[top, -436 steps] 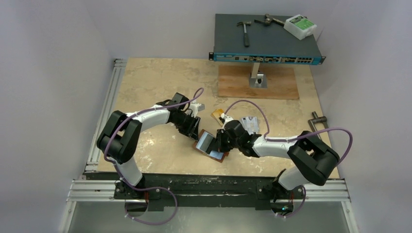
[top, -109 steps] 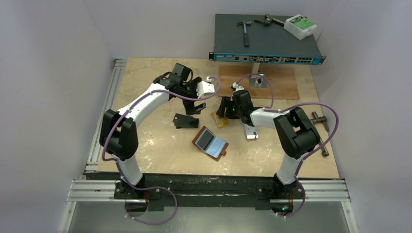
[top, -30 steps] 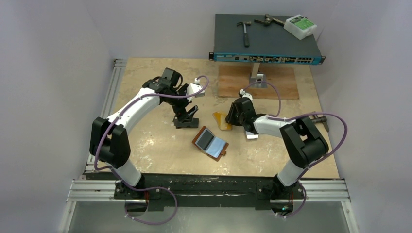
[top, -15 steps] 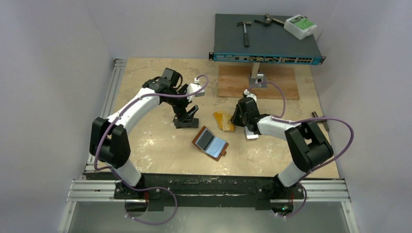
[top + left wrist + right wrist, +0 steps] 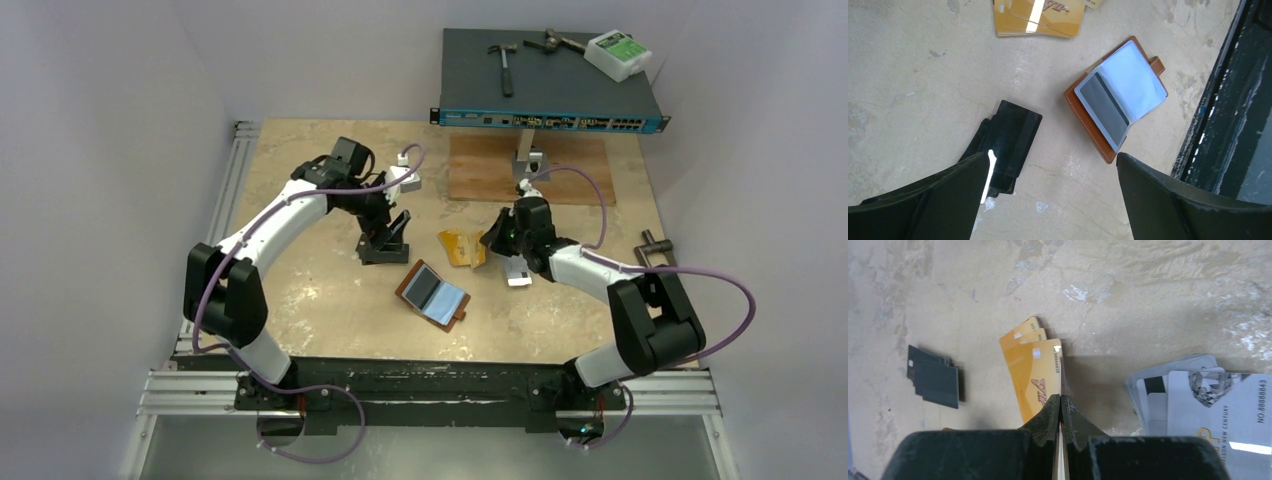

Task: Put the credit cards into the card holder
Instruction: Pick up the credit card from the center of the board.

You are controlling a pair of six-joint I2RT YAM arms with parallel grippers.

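Note:
The card holder lies open on the table, brown leather with a light blue inside. Gold credit cards lie fanned just behind it. My right gripper is shut on the edge of the top gold card, which shows edge-on between the fingertips of the right gripper. Silvery white cards lie to its right. Black cards sit to the left. My left gripper hangs open over them, nothing between its fingers.
A network switch on a stand at the back carries a hammer and a white box. A wooden board lies beneath it. A metal handle is at the right edge. Rails line the left side.
My right gripper has closed fully on the gold card's edge, and its wrist has shifted right. The left arm has moved up and is now open.

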